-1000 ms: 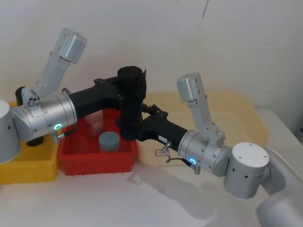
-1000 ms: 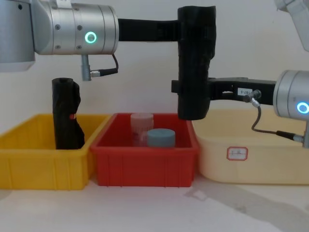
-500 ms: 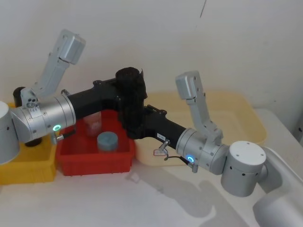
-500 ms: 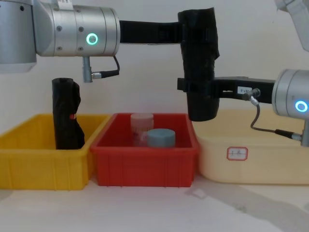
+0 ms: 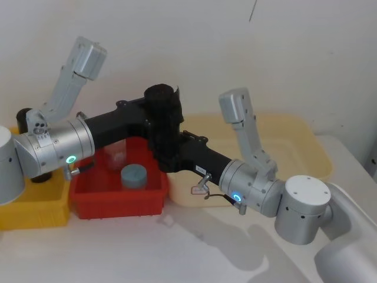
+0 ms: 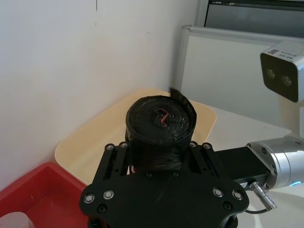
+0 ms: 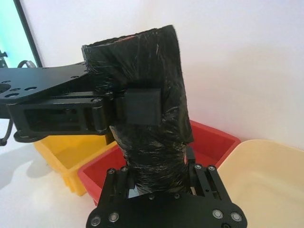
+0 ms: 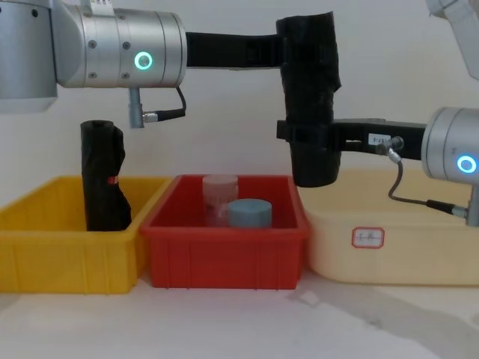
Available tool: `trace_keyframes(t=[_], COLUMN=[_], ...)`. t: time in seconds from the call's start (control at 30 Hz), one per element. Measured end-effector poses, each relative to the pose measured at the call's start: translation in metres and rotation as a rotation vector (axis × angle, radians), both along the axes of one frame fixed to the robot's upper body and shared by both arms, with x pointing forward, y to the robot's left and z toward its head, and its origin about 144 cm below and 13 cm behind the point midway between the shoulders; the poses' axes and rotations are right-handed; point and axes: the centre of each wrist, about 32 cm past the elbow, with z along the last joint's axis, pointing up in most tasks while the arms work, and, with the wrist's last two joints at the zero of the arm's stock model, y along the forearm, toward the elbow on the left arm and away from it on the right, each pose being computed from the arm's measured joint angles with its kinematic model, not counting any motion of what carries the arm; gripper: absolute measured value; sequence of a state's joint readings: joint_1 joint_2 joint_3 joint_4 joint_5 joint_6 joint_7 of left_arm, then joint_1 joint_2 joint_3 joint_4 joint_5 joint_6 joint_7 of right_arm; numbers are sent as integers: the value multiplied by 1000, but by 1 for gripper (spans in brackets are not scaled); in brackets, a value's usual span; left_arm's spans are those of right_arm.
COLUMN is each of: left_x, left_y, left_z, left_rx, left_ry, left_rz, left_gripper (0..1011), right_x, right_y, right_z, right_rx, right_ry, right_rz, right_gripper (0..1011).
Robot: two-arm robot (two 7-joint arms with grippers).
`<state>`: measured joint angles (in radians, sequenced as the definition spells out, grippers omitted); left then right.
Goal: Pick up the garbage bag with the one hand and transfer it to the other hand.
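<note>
Three bins in a row on the surface (image 8: 224, 329), two black rolls, two tools. Far left, in the yellow bin (image 8: 45, 258): one spare roll (image 8: 101, 179) (red mark on its side), standing upright. Next, in the red bin (image 8: 224, 250): one clear jar (image 8: 218, 193) and one blue-grey puck (image 8: 249, 213). High above that bin's right edge, upright in the air: the garbage bag (image 8: 308, 97). Clamped on its upper part, the left tool (image 8: 288, 51); closed on its lower part, the right tool (image 8: 310, 138). Far right, the cream bin (image 8: 419, 250).
</note>
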<state>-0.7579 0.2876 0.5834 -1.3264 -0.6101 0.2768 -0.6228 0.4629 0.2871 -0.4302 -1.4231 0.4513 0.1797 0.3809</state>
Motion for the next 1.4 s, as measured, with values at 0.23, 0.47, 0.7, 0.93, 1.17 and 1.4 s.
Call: trace_keyframes(t=[0.23,0.47,0.7,0.93,1.17,1.4], left_x=[0,0,-3,-9,-18,-28], left_y=[0,0,6,21,39,57], left_z=[0,-1,-1,-1,-5,-13], left_rx=[1,1,-8,-30,-48,-63], left_ry=[2,4,8,14,26,41], left_rz=[-1,3,46,110,188,277], left_gripper=[642,851,1001,1001,1001,1001], right_x=[0,1,5,9,14,18], right_y=[-1,-4,-11,-23,-35,-44], right_z=[0,3,6,9,9,10], right_rx=[7,21,30,15,-31,-88], right_ry=[-2,-6,-1,13,29,42], right_rz=[-9,-48,-104,-158,-214,-254], right_gripper=[572,572,572,572,572,572])
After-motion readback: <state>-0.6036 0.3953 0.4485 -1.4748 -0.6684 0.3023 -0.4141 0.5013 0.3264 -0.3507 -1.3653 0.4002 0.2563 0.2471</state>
